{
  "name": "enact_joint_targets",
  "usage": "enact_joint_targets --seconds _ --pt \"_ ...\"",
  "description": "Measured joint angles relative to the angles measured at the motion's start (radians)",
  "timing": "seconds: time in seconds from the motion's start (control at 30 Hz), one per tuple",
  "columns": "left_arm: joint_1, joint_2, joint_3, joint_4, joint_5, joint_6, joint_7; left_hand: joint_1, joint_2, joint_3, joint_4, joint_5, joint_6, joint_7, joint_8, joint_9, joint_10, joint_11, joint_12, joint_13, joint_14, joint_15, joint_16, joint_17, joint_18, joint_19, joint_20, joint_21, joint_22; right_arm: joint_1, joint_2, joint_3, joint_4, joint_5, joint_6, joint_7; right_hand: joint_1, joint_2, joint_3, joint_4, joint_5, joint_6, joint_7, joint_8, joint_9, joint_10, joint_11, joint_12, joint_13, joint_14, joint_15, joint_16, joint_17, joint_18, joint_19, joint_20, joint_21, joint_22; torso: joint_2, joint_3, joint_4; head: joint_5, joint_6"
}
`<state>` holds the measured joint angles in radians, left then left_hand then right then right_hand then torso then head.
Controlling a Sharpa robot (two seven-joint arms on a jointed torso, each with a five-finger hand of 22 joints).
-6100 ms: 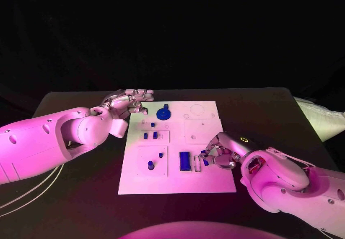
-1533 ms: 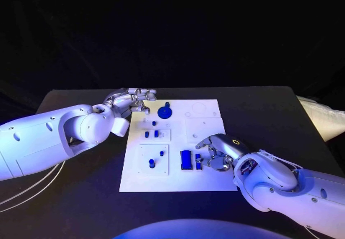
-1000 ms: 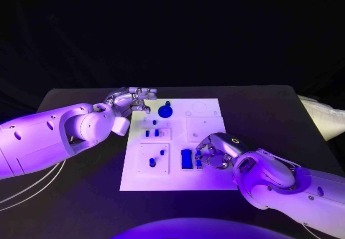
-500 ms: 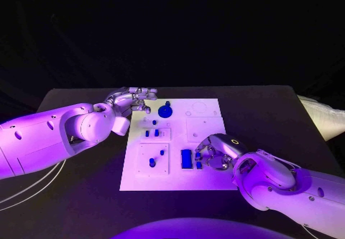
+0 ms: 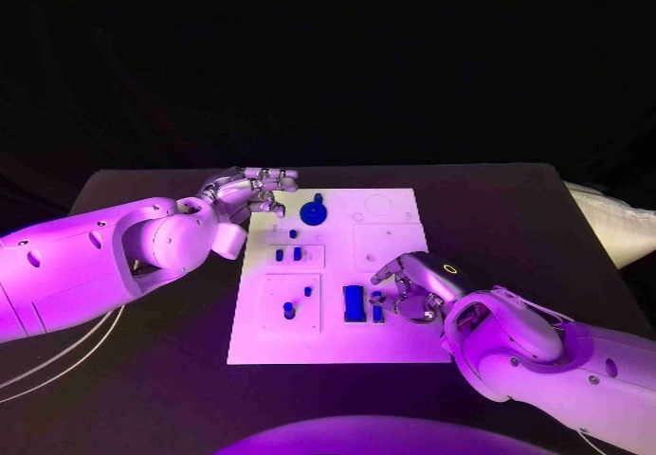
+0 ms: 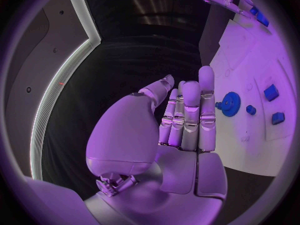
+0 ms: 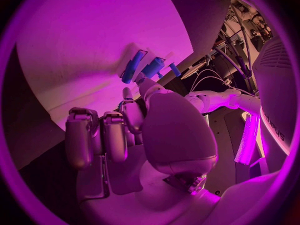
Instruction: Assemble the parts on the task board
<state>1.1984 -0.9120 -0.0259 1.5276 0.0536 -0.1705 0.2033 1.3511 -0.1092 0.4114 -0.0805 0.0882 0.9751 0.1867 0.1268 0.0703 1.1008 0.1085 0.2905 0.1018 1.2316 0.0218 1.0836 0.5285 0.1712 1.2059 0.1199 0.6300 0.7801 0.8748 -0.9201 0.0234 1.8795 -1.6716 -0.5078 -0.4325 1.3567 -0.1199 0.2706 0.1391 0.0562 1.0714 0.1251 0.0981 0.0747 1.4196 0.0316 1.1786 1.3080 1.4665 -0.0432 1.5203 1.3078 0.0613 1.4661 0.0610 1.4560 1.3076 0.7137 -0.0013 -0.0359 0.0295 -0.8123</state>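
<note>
Head view: the right hand (image 5: 417, 294) has eased back slightly from the blue bar (image 5: 355, 302) on the task board (image 5: 399, 341), fingers curled beside it (already in its slot). Left wrist view: the left hand (image 6: 181, 130), fingers pressed together and empty, stays near the blue gear (image 6: 232, 104). Right wrist view: I cannot tell what the curled fingers (image 7: 106, 135) hold.

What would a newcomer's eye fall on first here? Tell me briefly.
The white task board in the middle of the black table, dotted with small blue parts. Then the right hand, low over the board's near right part beside a long blue block, and the left hand at its far left corner.
</note>
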Motion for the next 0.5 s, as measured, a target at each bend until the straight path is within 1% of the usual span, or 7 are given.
enact_joint_targets --seconds 0.23,0.33,0.4,0.43,0.5 --pt "0.0 0.0 0.0 -0.001 -0.001 0.0 -0.001 0.0 0.0 0.0 0.0 0.0 0.0 0.0 0.0 0.001 0.0 0.0 0.0 0.0 0.0 0.0 0.0 0.0 0.0 0.0 0.0 0.0 0.0 -0.002 -0.014 0.0 0.016 0.0 -0.021 0.008 -0.004 0.004 0.0 0.0 0.0 0.0 0.0 0.0 0.0 0.0 0.0 0.0 0.0 0.0 0.0 0.0 0.0 0.0 0.0 0.0 0.0 0.0 0.0 0.0004 0.0 -0.001 0.0" --pt "0.0 0.0 0.0 -0.001 -0.003 0.0 -0.003 0.0 0.0 0.0 0.0 0.0 0.0 0.0 0.0 0.001 0.0 0.0 0.0 0.0 0.0 0.0 0.0 0.0 0.0 0.0 0.0 0.0 0.0 -0.004 -0.021 0.0 0.021 0.003 -0.023 0.009 -0.004 0.004 0.0 0.0 0.0 0.006 -0.006 0.0 0.001 0.0 0.0 0.0 0.0 0.0 0.0 0.0 0.0 0.0 0.0 0.0 0.0 0.0 0.001 0.0004 0.0 -0.002 0.0" --pt "0.0 0.0 0.0 -0.001 -0.004 0.0 -0.004 0.0 0.0 0.0 0.0 0.0 0.0 0.0 0.0 0.001 0.0 0.0 0.0 0.0 0.0 0.0 0.0 0.0 0.0 0.0 0.0 0.0 0.0 -0.006 -0.024 0.0 0.024 0.005 -0.022 0.01 -0.009 0.009 0.0 0.0 0.0 0.009 -0.009 0.0 0.002 0.0 0.0 0.0 0.001 0.0 0.0 0.0 0.0 0.0 0.0 0.0 0.0 0.0 0.001 0.0004 -0.0001 -0.002 0.001" --pt "0.0 0.0 0.0 -0.001 -0.004 0.0 -0.004 0.0 0.0 0.0 0.0 0.0 0.0 0.0 0.0 0.001 0.0 0.0 0.0 0.0 0.0 0.0 0.0 0.0 0.0 0.0 0.0 0.0 0.0 -0.006 -0.025 0.0 0.025 0.007 -0.021 0.01 -0.009 0.009 -0.001 0.005 0.0 0.011 -0.011 0.0 0.002 0.0 0.0 0.0 0.001 0.0 0.0 0.0 0.0 0.0 0.0 0.0 0.0 0.0 0.001 0.0004 -0.0001 -0.002 0.001" --pt "0.0 0.0 0.0 -0.001 -0.005 0.0 -0.005 0.004 0.004 0.0 0.0 0.0 0.0 0.0 0.0 0.001 0.0 0.0 0.0 0.0 -0.002 -0.002 0.0 -0.002 0.0 0.0 0.0 0.0 0.0 -0.008 -0.027 0.0 0.028 0.01 -0.018 0.01 -0.009 0.009 -0.001 0.007 0.0 0.013 -0.009 0.0 0.002 0.0 0.0 0.0 0.001 0.0 0.0 0.0 0.0 0.0 0.0 0.0 0.0 0.0 0.001 0.0005 -0.0002 -0.001 0.0"
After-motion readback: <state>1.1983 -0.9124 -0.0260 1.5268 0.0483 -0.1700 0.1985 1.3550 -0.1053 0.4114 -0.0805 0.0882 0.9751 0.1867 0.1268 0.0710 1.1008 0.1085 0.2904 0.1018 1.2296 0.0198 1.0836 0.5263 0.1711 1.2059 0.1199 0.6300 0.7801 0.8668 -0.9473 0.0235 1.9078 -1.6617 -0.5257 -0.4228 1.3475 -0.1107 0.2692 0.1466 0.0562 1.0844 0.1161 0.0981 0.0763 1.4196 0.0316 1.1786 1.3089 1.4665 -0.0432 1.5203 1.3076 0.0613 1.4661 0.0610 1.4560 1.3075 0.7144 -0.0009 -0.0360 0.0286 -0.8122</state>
